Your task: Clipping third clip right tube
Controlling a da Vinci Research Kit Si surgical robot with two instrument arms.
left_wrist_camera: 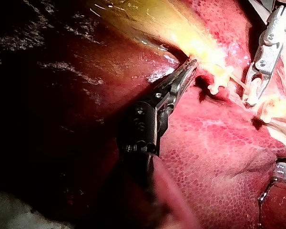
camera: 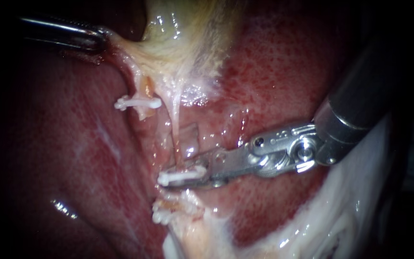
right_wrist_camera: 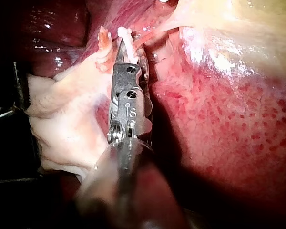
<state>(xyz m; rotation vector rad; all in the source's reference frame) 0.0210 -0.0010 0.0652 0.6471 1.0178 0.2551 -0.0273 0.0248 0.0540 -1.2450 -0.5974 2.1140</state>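
Observation:
The thin pale right tube [camera: 176, 125] runs down from the yellowish gallbladder [camera: 188, 43]. My right instrument [camera: 184, 175] comes in from the right, its jaws shut on a white clip [camera: 178, 177] that sits across this tube. In the right wrist view the same jaws [right_wrist_camera: 123, 44] hold the clip [right_wrist_camera: 127, 38] at their tip. Another white clip [camera: 138, 102] sits on the left tube, and a further clip [camera: 161, 214] lies just below my right jaws. My left instrument [camera: 97, 40] is shut on gallbladder tissue at the upper left, pulling it taut; the left wrist view shows its jaws [left_wrist_camera: 189, 67] on that yellow tissue.
Red liver [camera: 73, 158] surrounds the tubes on both sides. Pale fatty tissue [camera: 331, 225] lies at the lower right, under my right shaft. In the left wrist view my right instrument [left_wrist_camera: 252, 93] stands just beyond the clip [left_wrist_camera: 216, 84] on the left tube.

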